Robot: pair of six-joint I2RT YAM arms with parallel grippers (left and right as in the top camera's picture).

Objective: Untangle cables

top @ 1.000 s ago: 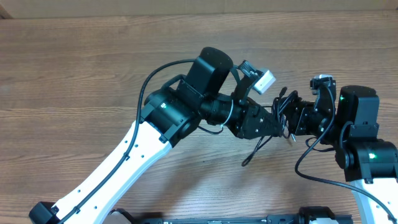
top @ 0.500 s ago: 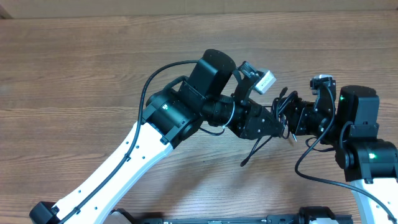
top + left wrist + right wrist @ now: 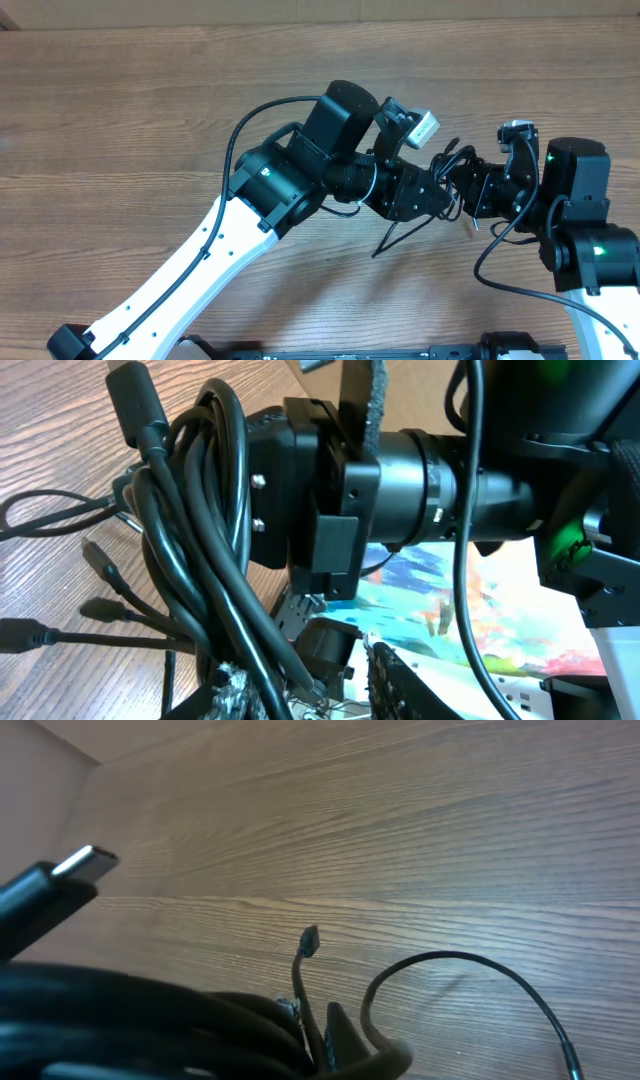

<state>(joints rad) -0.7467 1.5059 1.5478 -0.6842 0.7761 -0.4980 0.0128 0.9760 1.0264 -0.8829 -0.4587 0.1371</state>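
Jaws of both arms are buried in a black tangle at centre right of the overhead view, the left pair partly open and the right pair nearly shut. There the left gripper (image 3: pixel 438 193) and right gripper (image 3: pixel 470 190) meet nose to nose, with the cables (image 3: pixel 452 165) bunched between them. One strand (image 3: pixel 390 240) trails down-left over the table (image 3: pixel 120 120). At upper left of the right wrist view a silver-tipped plug (image 3: pixel 80 863) pokes in, and the bundle below it is cut off by the bottom edge.
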